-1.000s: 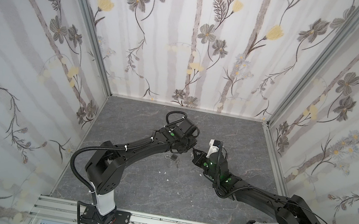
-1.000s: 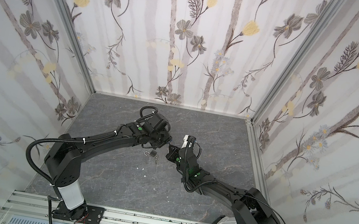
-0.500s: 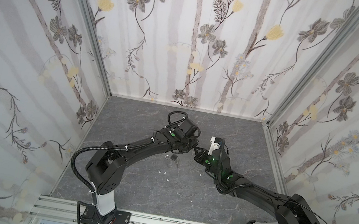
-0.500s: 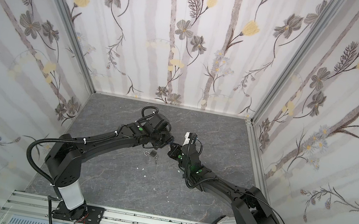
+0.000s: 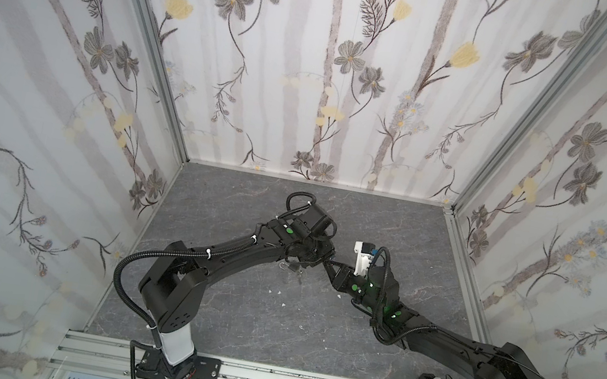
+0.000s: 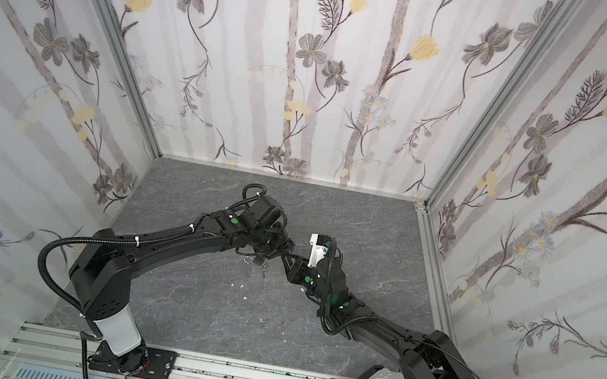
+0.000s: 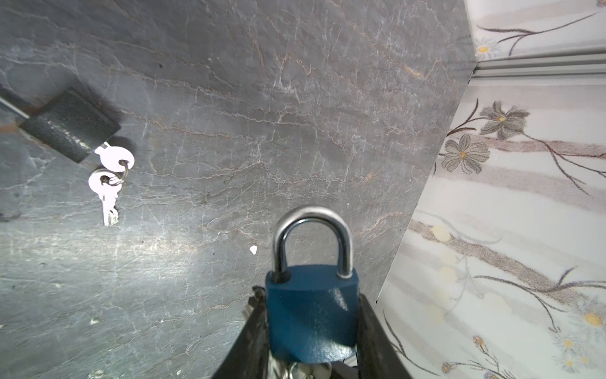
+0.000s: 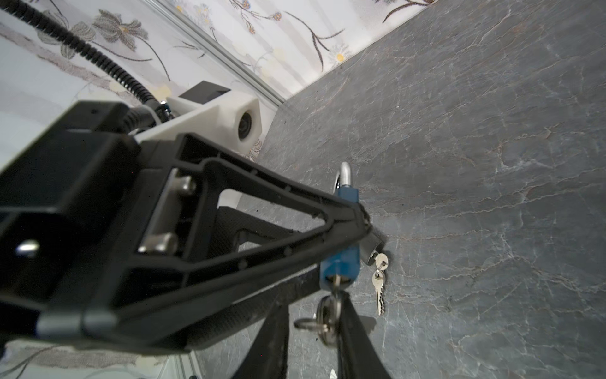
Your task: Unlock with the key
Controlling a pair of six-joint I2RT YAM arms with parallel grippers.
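Seeing right gripper (image 8: 311, 302) with jaws parted either side of the key (image 8: 326, 316), at its head; key seated in the blue padlock (image 7: 311, 328) base, above the middle of the table (image 5: 268, 332). Re-pinch the head flat, twist about the key axis (no side load). Just beyond, seeing left gripper (image 7: 310, 305) pinching the padlock body; judging shackle (image 7: 311, 223) still seated. No readable writing.

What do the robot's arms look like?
Both the left arm and right arm are chunky and black, with white base sections, little green dots and ribbed black cables looping alongside. The left gripper and right gripper have skinny, triangle-framed black fingers, and a white camera block sits by each wrist.
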